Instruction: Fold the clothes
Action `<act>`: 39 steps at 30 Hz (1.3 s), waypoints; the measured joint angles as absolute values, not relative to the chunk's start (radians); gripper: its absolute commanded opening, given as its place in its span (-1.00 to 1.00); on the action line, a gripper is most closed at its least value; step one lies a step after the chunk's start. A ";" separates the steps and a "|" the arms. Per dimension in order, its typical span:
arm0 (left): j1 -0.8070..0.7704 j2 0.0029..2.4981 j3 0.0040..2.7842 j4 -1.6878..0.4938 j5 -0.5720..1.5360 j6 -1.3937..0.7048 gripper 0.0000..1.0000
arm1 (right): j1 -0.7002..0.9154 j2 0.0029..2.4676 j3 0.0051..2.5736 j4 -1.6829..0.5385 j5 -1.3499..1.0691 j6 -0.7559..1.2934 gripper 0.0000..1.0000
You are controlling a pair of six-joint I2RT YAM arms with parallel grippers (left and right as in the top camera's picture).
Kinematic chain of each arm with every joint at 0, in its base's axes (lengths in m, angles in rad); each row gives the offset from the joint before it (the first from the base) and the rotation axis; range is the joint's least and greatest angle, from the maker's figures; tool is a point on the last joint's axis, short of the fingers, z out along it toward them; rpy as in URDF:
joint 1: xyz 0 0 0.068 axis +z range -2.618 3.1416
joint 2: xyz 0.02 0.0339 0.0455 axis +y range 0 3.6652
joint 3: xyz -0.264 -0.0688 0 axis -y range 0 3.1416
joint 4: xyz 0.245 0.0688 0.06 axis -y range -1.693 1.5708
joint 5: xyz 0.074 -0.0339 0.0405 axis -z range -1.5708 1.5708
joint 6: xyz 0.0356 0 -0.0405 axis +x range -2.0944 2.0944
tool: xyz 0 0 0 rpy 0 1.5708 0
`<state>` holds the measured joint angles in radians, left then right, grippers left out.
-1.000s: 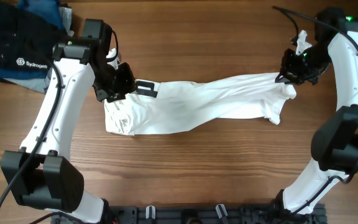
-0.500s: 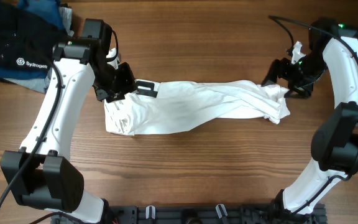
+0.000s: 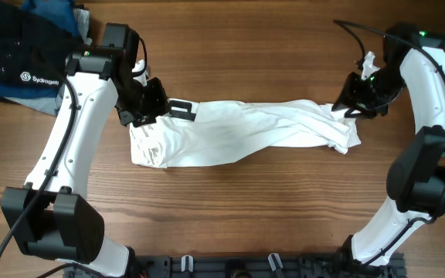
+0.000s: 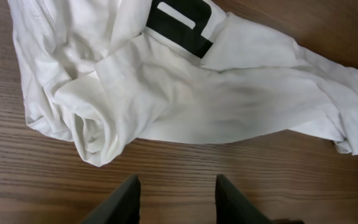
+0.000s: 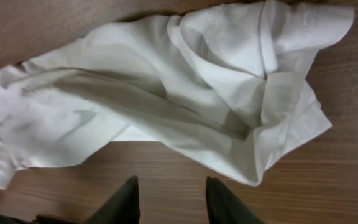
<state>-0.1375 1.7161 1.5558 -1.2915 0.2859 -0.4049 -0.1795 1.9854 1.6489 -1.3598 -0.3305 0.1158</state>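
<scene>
The shirt (image 3: pixel 246 131) lies crumpled in a long band across the middle of the desk (image 3: pixel 246 216), with its black-and-white patch (image 3: pixel 181 109) at the left end. The left gripper (image 4: pixel 176 183) is released and empty over that end. The right gripper (image 5: pixel 169 183) is released and empty at the opposite end. A dark stack (image 3: pixel 14 54) occupies the far left corner.
</scene>
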 measured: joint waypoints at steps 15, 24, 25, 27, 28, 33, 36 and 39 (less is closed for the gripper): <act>-0.138 1.716 1.556 -1.294 0.286 -0.405 -0.09 | -0.179 1.985 1.480 -1.275 -0.334 0.132 -0.75; -0.138 1.716 1.556 -1.294 0.286 -0.405 -0.09 | -0.179 1.985 1.480 -1.246 -0.338 0.134 -0.91; -0.138 1.716 1.556 -1.295 0.286 -0.405 -0.10 | -0.179 1.985 1.480 -1.244 -0.338 0.134 -0.91; -0.138 1.716 1.556 -1.295 0.286 -0.405 -0.09 | -0.179 1.985 1.480 -1.243 -0.340 0.134 0.41; -0.138 1.716 1.556 -1.295 0.286 -0.405 -0.09 | -0.179 1.985 1.480 -1.243 -0.340 0.134 0.99; -0.138 1.716 1.556 -1.295 0.286 -0.405 -0.09 | -0.179 1.985 1.480 -1.247 -0.340 0.134 1.00; -0.138 1.716 1.556 -1.295 0.286 -0.405 -0.07 | -0.179 1.985 1.480 -1.204 -0.341 0.138 0.04; -0.138 1.716 1.556 -1.300 0.286 -0.405 -0.07 | -0.179 1.985 1.480 -1.180 -0.340 0.134 -0.53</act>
<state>-0.1375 1.7161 1.5558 -1.2999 0.2859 -0.4046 -0.1791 1.9854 1.4796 -1.1801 -0.3405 0.1337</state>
